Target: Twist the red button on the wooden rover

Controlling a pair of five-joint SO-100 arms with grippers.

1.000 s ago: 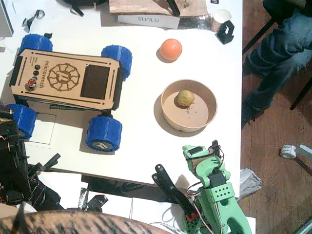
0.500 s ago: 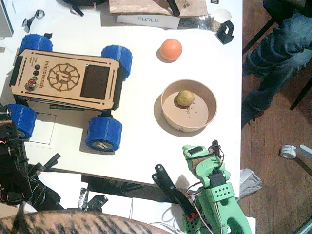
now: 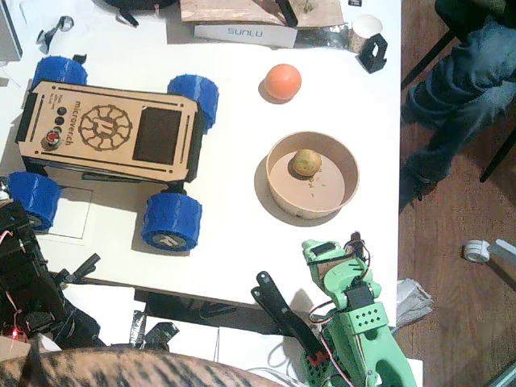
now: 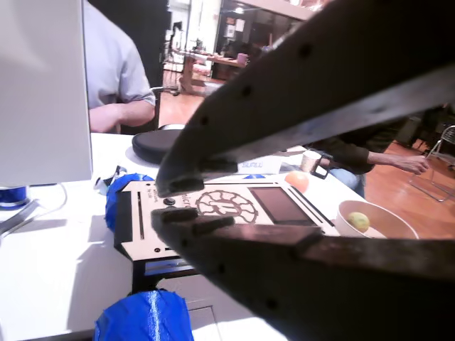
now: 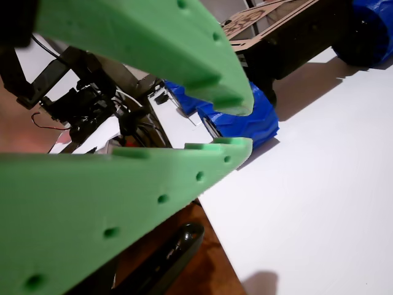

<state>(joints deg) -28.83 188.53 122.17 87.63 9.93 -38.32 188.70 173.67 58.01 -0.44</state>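
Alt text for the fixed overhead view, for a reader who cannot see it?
A wooden rover with blue wheels sits on a white table, its red button untouched at the left end. The black left arm and the green right arm both sit at the near edge. A bowl holds a small fruit; an orange ball lies beyond it.

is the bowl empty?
No, the bowl holds a small yellowish fruit, while the orange ball lies outside on the table.

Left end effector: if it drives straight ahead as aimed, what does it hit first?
Probably the wooden rover: the left end effector, slightly open, points at its near end. The red button isn't visible in that wrist view; depth is unclear.
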